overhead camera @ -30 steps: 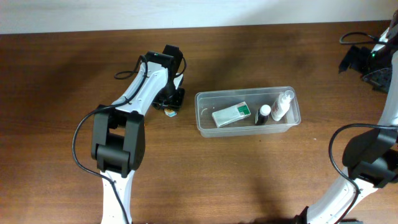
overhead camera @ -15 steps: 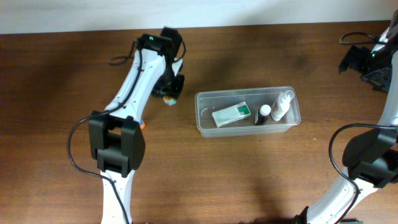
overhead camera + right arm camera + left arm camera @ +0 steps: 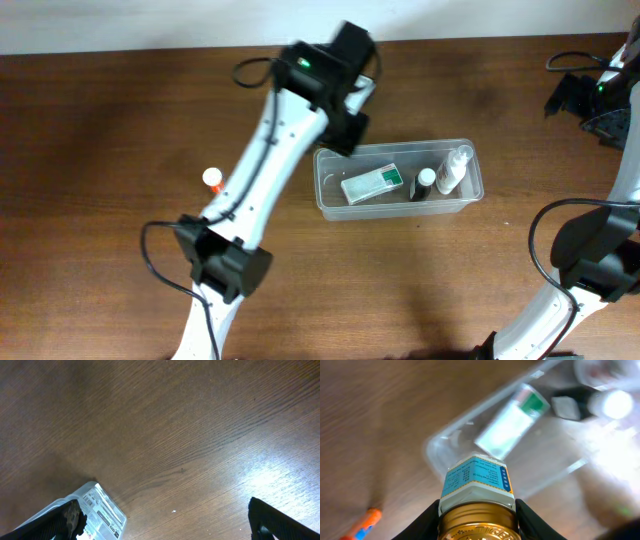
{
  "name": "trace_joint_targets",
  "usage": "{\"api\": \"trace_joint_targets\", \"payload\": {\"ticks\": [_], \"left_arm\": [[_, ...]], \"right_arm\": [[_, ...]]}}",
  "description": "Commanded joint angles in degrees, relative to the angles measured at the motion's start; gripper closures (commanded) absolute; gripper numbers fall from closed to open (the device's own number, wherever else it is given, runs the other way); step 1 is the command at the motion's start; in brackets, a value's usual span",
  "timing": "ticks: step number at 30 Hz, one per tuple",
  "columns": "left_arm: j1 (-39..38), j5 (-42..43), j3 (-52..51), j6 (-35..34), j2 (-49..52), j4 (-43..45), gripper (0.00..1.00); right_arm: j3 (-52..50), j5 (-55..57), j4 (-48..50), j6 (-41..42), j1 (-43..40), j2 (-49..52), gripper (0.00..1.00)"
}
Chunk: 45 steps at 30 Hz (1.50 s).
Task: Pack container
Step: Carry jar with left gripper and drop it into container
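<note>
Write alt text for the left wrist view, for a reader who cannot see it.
The left claw grips a small gold-lidded jar with a blue label above a wooden table. Beyond it, blurred, lies the clear container holding a green-and-white box.

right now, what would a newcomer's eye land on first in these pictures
The left arm stretched over the middle of the table, its jaws clamped on a gold-lidded jar with a blue label. Right by it lies the clear container, holding a green-and-white box, a dark bottle and a white one.
</note>
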Motion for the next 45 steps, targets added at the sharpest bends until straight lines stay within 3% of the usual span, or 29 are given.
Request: {"api": "trace_joint_targets", "payload": {"ticks": [1, 25, 41, 45], "left_arm": [[-4.46, 0.48, 0.42, 1.79, 0.13, 0.24, 0.57], [-6.49, 0.39, -1.64, 1.73, 13.25, 8.59, 0.57], [-6.34, -0.48, -1.62, 1.75, 16.9, 10.45, 0.53], [-6.05, -0.48, -0.17, 1.75, 16.76, 10.03, 0.45]], "right_arm": [[-0.04, 0.09, 0.02, 0.68, -0.04, 0.22, 0.01], [-0.04, 0.09, 0.02, 0.68, -0.04, 0.22, 0.02], [-0.04, 0.09, 0.02, 0.68, -0.04, 0.22, 0.02], [-0.04, 0.09, 0.02, 0.68, -0.04, 0.22, 0.02]]}}
